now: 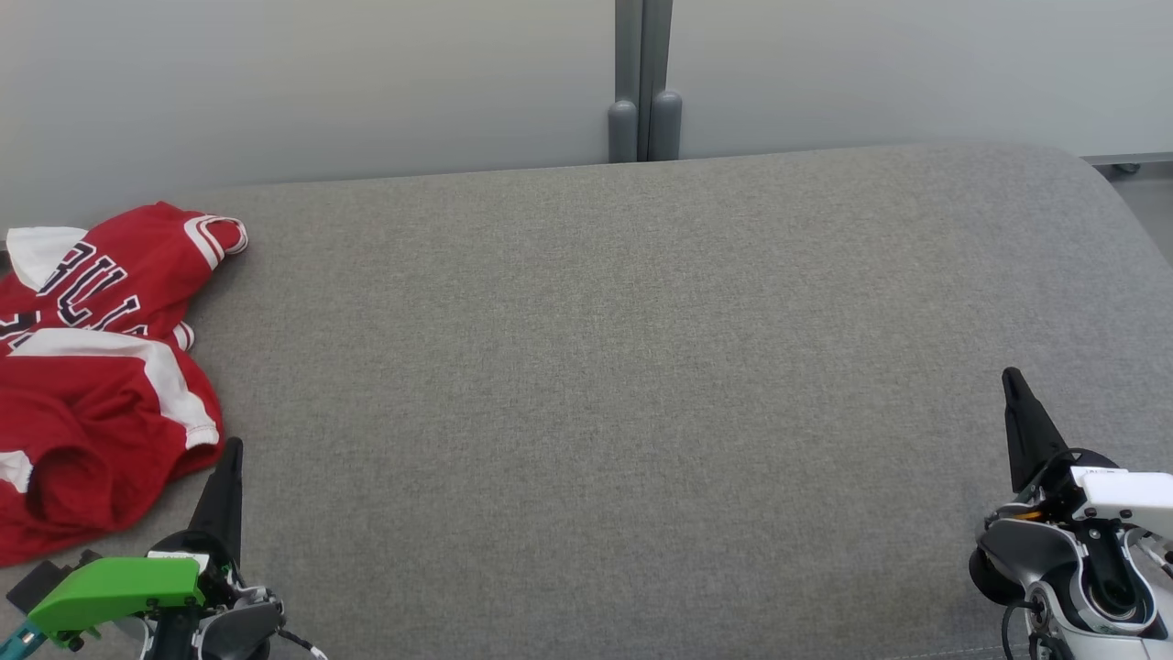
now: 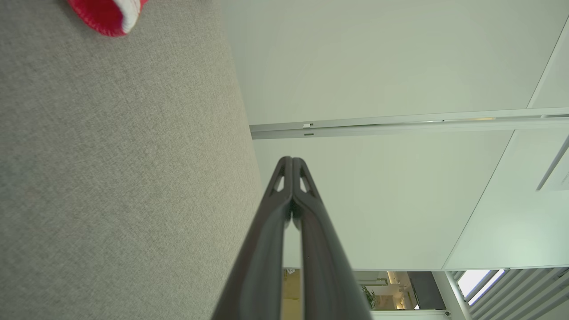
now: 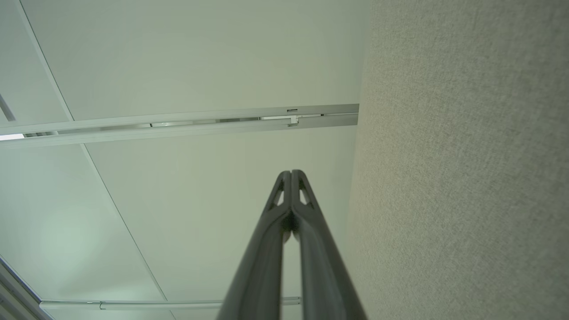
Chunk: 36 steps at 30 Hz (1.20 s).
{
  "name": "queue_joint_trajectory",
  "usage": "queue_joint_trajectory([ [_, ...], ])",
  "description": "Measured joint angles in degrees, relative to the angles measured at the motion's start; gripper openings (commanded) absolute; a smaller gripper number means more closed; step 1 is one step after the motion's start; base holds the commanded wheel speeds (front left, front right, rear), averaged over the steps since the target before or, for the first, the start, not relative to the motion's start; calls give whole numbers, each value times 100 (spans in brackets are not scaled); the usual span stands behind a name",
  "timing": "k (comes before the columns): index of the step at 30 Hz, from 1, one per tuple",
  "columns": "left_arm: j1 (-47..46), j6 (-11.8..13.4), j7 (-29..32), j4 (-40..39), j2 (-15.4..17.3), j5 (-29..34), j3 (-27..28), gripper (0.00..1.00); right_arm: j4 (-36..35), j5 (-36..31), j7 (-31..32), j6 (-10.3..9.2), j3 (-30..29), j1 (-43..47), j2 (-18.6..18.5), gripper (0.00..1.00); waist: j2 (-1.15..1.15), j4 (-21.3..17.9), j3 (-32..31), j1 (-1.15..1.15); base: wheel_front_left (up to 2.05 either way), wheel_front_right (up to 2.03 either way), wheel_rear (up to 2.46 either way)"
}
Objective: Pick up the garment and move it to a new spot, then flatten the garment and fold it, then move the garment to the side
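Looking down in the head view, a grey woven surface (image 1: 596,367) spans the frame, backed by a pale wall (image 1: 321,82) with a grey post (image 1: 641,82). The far edge runs straight and rounds off at the right corner, where a strip of floor (image 1: 1145,192) shows. The middle and right of the surface are bare cloth, open for movement. The garment (image 1: 92,367), a red jersey with white trim and dark lettering, lies crumpled at the left edge. The left gripper (image 1: 234,451) sits at lower left, near the garment. The right gripper (image 1: 1011,378) sits at lower right, well apart from it.

Left wrist view: the left gripper (image 2: 292,161) has its fingers pressed together tip to tip. The surface lies to the left, the wall and a rail (image 2: 400,124) beyond. A red, white-edged fold of the garment (image 2: 104,15) shows at top left.

Right wrist view: the right gripper (image 3: 291,173) is likewise pressed together, with the surface to the right and the wall to the left.
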Motion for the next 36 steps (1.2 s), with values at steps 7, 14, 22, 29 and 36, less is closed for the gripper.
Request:
queue_joint_trajectory([
  [7, 0, 0, 0, 0, -1, 0, 2, 0, 0, -7, 0, 0, -2, 0, 1, 0, 0, 0, 0, 0, 0, 0, 0],
  [14, 304, 3, -1, 343, -159, -8, -23, 100, 350, -5, -2, -10, 31, 337, 183, 100, 0, 0, 0, 0, 0, 0, 0],
  [22, 320, 3, -99, 292, -172, 2, -142, 100, 331, -100, -104, -10, 122, 357, 190, 100, 0, -2, 0, 0, 0, 0, 0],
  [29, 318, 3, -240, 186, -171, 339, -226, 100, 265, -434, -216, -10, 223, 357, 189, 100, 0, -3, 0, 0, 0, 0, 0],
  [36, 304, 4, -360, 12, -144, 808, -328, 100, 92, -1048, -350, -59, 257, 344, 145, 100, 0, -4, -1, 0, 0, 0, 0],
])
